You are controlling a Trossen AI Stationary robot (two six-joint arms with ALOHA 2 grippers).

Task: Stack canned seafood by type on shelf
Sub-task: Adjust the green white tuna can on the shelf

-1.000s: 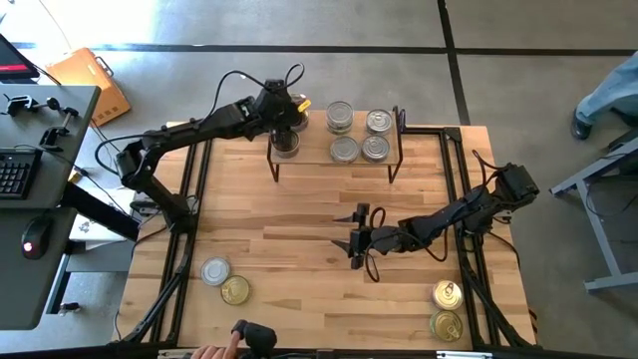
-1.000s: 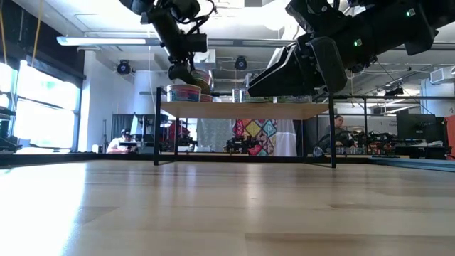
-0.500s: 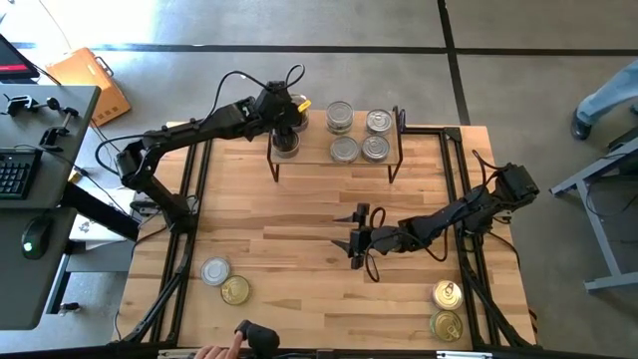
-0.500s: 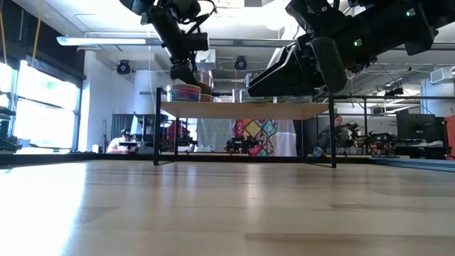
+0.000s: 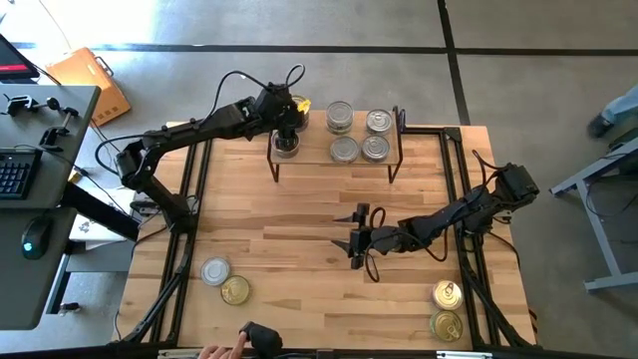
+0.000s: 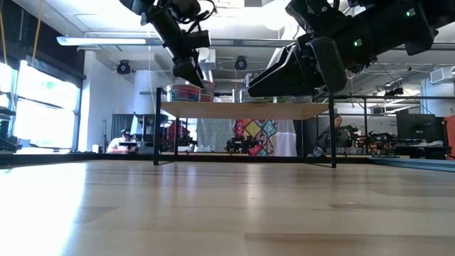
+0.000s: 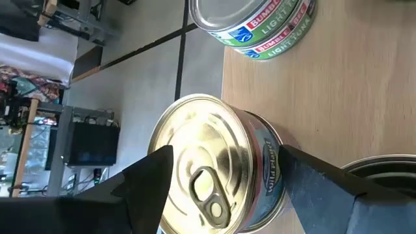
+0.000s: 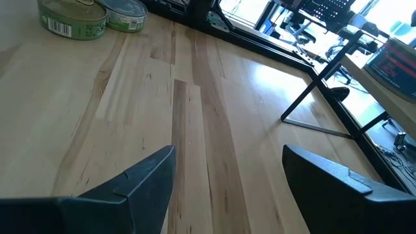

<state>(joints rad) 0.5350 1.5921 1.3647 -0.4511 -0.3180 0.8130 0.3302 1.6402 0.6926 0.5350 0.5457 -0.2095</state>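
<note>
The gold-lid tin [image 7: 218, 172] sits on the shelf [image 5: 309, 150] at its left end, between my left gripper's [image 5: 286, 128] part-open jaws, which grip nothing. I'd lift straight up so neither finger nudges the tin, then go for the two tins [image 5: 225, 282] on the bench. My right gripper [image 5: 351, 239] hovers mid-bench, open and empty.

The gold-lidded tin [image 7: 214, 175] is polished metal, its lid mirror-glossy with pressed rings and a pull tab; a glossy printed paper label wraps its side. The stacked tins [image 7: 260, 23] have brushed silver lids. The shelf [image 7: 338, 84] top and the table [image 8: 162, 130] are pale, smooth satin wood. The left arm's fingers [image 7: 140, 188] look matt black plastic.
</note>
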